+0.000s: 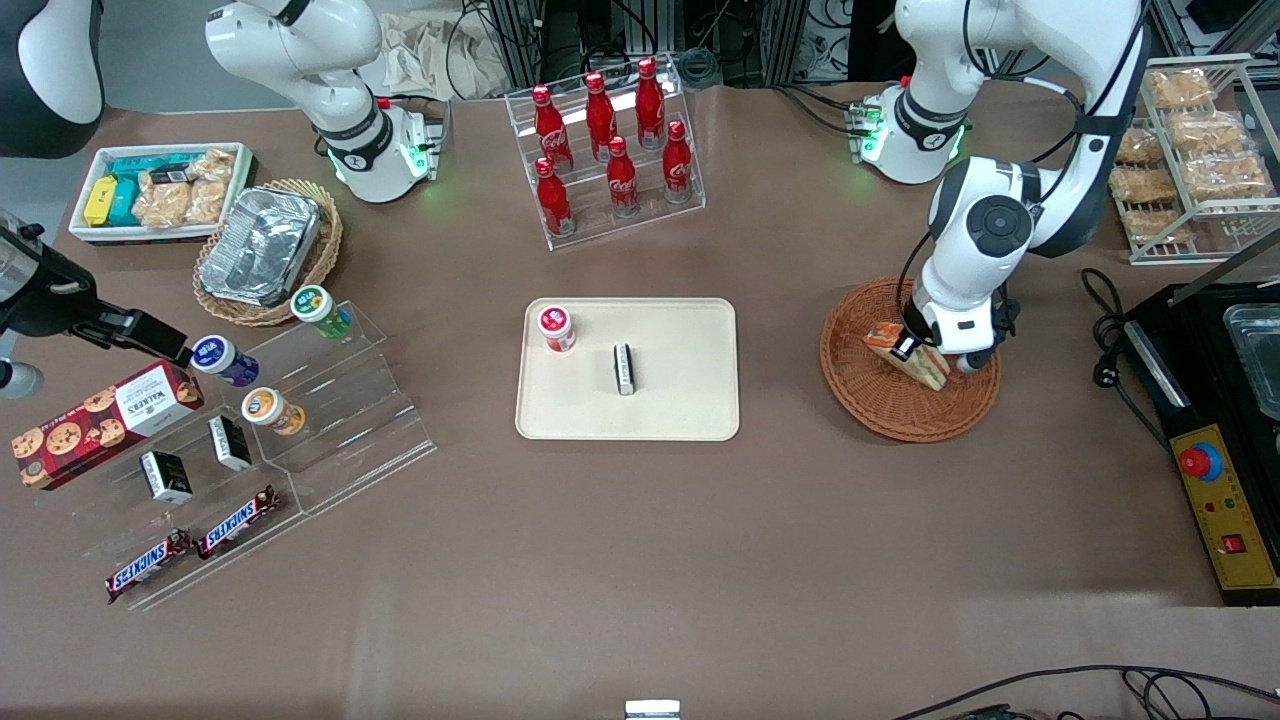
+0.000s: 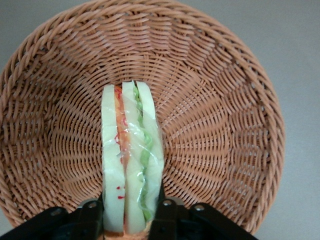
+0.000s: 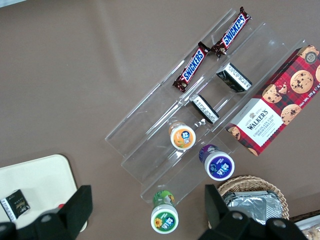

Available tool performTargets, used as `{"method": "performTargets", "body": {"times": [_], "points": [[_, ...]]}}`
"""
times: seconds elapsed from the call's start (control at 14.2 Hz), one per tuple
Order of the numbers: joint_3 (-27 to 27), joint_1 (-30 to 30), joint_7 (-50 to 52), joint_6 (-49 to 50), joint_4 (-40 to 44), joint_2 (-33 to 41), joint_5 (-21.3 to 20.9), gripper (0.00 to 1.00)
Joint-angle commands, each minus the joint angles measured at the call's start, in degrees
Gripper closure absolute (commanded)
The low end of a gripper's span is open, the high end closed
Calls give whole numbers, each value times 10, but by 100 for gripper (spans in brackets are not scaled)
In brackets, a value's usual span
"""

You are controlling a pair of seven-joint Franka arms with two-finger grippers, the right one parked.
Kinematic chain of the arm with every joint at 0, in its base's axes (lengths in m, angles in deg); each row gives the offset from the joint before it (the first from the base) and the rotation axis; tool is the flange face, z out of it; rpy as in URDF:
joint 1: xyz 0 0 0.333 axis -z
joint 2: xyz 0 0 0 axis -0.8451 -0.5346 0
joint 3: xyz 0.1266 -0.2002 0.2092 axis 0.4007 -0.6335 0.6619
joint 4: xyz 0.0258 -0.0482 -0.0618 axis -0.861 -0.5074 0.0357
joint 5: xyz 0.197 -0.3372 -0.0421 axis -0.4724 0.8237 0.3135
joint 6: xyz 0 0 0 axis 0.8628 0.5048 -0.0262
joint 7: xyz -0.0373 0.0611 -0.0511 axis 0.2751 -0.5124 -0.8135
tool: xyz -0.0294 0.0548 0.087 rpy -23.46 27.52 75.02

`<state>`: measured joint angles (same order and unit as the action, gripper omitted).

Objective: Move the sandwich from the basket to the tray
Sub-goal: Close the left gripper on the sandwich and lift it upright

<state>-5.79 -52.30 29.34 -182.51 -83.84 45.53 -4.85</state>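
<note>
the claw is clamped on the sandwich inside the basket; the tray holds a red-lidded cup and a small dark box.

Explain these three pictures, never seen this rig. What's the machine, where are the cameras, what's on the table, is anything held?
Two white robot arms stand at a brown table; only one works. The wide picture looks down from the front. One close-up comes from a camera on the working arm's wrist, the other from the idle arm's wrist.

The working arm's two-finger gripper is down in the round reddish-brown wicker basket, its black fingers shut on either side of the clear-wrapped triangular white-bread sandwich, which is in the basket.

Mid-table lies the flat cream-beige plastic tray, where the sandwich should go. It already carries a small red-lidded jar and a small black box.

Elsewhere: a clear rack of red bottles and, toward the idle arm's end, clear acrylic steps of snacks.
</note>
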Motion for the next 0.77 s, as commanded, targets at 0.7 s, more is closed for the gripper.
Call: {"method": "performTargets", "body": {"times": [0.7], "points": [[3,-18,-253,585,378,43,20,100]]}}
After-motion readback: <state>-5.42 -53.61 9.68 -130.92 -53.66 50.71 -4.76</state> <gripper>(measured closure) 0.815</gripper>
